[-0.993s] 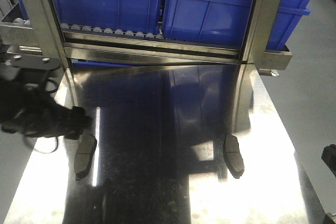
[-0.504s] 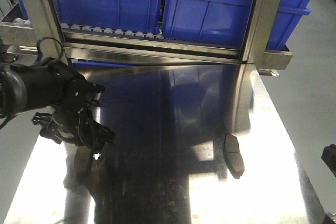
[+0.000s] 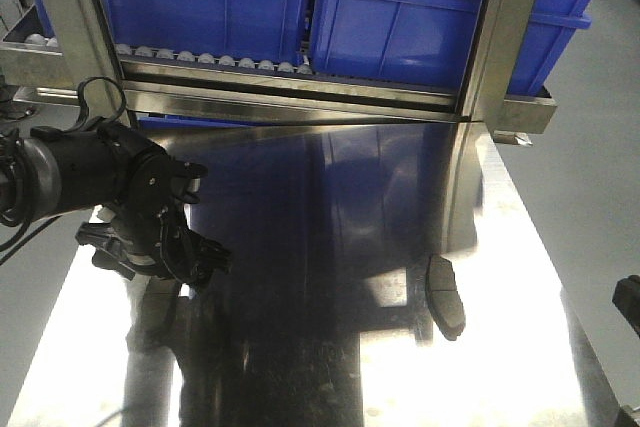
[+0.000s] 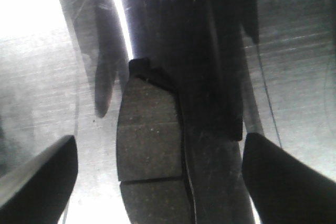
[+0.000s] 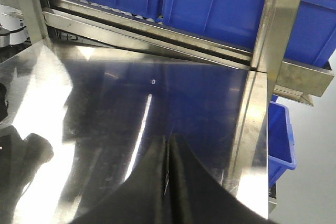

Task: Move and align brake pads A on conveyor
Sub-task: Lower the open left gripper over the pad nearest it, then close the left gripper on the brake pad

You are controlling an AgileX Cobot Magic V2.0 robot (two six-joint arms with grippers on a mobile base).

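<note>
Currently left gripper point(image 3: 170, 265) spread wide over brake pad point(image 4: 149, 150) on steel tabletop point(image 3: 300, 377); fingers point(image 4: 42, 182) at 9 and 3 o'clock. Advise: descend square, pinch narrow width. Right gripper point(image 5: 168, 182) pinched shut, empty.

Blue bins point(image 3: 400, 17) (perhaps loaded), steel tabletop point(image 3: 300, 247)

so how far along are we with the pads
Nothing looks done: both visible pads lie on the steel tabletop, and a roller conveyor is in view. In hand: the left gripper hangs open over the left pad. To do: grasp it, move and align it, then the right pad. The right gripper is shut, empty.
</note>
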